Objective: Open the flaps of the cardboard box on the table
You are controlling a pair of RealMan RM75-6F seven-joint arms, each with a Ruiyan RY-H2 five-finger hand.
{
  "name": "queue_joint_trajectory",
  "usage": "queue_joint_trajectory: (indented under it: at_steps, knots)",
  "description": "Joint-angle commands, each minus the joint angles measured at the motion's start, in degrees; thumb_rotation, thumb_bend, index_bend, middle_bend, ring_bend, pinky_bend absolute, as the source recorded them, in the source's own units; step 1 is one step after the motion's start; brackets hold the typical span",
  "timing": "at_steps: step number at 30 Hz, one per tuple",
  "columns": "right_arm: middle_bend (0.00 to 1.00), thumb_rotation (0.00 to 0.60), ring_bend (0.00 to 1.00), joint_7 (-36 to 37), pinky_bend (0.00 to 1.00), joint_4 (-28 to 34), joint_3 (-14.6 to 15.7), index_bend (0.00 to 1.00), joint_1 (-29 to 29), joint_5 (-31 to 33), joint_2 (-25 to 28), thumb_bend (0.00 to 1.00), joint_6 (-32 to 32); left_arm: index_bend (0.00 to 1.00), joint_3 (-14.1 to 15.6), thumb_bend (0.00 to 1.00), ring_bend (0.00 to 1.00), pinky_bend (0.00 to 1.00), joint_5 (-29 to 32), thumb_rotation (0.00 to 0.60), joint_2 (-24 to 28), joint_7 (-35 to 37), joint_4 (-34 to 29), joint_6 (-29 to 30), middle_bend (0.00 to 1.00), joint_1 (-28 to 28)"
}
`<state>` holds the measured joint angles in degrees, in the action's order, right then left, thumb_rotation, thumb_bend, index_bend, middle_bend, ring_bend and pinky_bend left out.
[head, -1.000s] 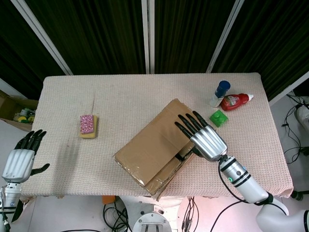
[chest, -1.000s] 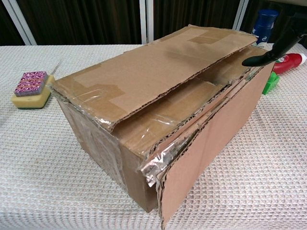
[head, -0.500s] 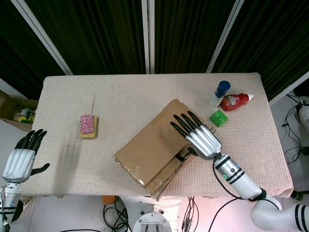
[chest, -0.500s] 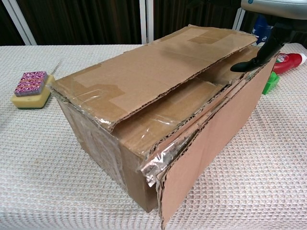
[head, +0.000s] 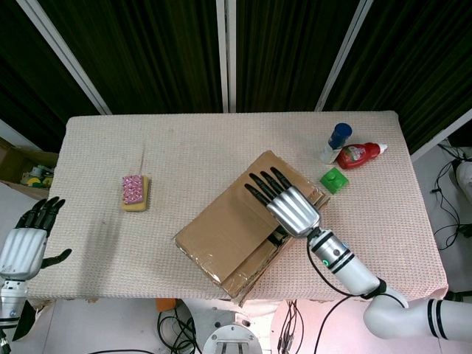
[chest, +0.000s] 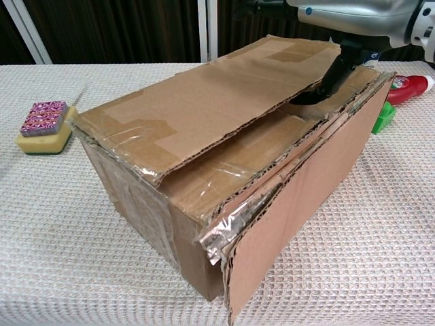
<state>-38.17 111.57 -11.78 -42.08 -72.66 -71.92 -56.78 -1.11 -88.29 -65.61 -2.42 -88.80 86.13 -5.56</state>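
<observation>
The box point(chest: 204, 176) is sitting at the table's near edge, right of centre. The right hand point(head: 287, 209) is hovering over its top flap point(chest: 204, 102), fingers spread, grasping nothing, thumb probing the seam; prying there risks sliding the box or tearing cardboard. The left hand point(head: 22, 243) is hanging released off the table.

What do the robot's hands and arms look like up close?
Each hand, right hand and left hand, has a ribbed silver metallic back and slim glossy black fingers. The right forearm is silver-white with black bands and a small green mark near the wrist; a thin black cable runs beside it.
</observation>
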Motion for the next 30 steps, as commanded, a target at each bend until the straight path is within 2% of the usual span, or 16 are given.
queue_joint_trajectory:
  at_steps: [1, 5, 8, 14, 21, 25, 30]
  knots:
    - [0.00, 0.600, 0.00, -0.37, 0.00, -0.09, -0.48, 0.00, -0.41, 0.11, -0.88, 0.19, -1.33, 0.06, 0.03, 0.04, 0.06, 0.20, -0.28, 0.600, 0.08, 0.45, 0.10, 0.24, 0.08, 0.07]
    - [0.00, 0.600, 0.00, -0.89, 0.00, 0.13, -1.33, 0.00, -0.96, 0.06, -2.26, 0.32, -3.38, 0.06, 0.09, 0.04, 0.06, 0.20, -0.56, 0.600, 0.07, 1.16, 0.34, 0.51, 0.08, 0.18]
    - [0.00, 0.600, 0.00, -1.48, 0.00, 0.36, -1.91, 0.00, -1.62, -0.25, -2.81, 0.37, -4.23, 0.06, 0.19, 0.03, 0.06, 0.20, -0.76, 0.600, 0.15, 1.16, 0.29, 0.62, 0.08, 0.26]
    - [0.00, 0.600, 0.00, -3.73, 0.00, 0.16, -4.11, 0.00, -3.91, 2.37, -3.77, 0.36, -4.67, 0.06, 0.23, 0.03, 0.06, 0.20, -0.86, 0.600, 0.59, 0.69, -0.19, 0.82, 0.08, 0.42]
    - [0.00, 0.600, 0.00, -7.32, 0.00, -2.69, -8.16, 0.00, -7.92, 7.09, -7.14, 0.36, -6.72, 0.06, 0.17, 0.03, 0.06, 0.20, -0.58, 0.600, 0.87, 0.44, -0.57, 0.78, 0.08, 0.56]
    - [0.00, 0.600, 0.00, -7.54, 0.00, -6.63, -10.28, 0.00, -10.52, 8.21, -10.81, 0.34, -8.52, 0.06, 0.13, 0.03, 0.06, 0.20, -0.61, 0.600, 0.92, 0.44, -0.60, 0.77, 0.08, 0.55]
    - [0.00, 0.600, 0.00, -10.41, 0.00, -12.98, -11.14, 0.00, -13.72, 7.59, -17.60, 0.33, -12.46, 0.06, 0.05, 0.03, 0.06, 0.20, -0.47, 0.600, 0.98, 0.11, -0.82, 0.38, 0.08, 0.36]
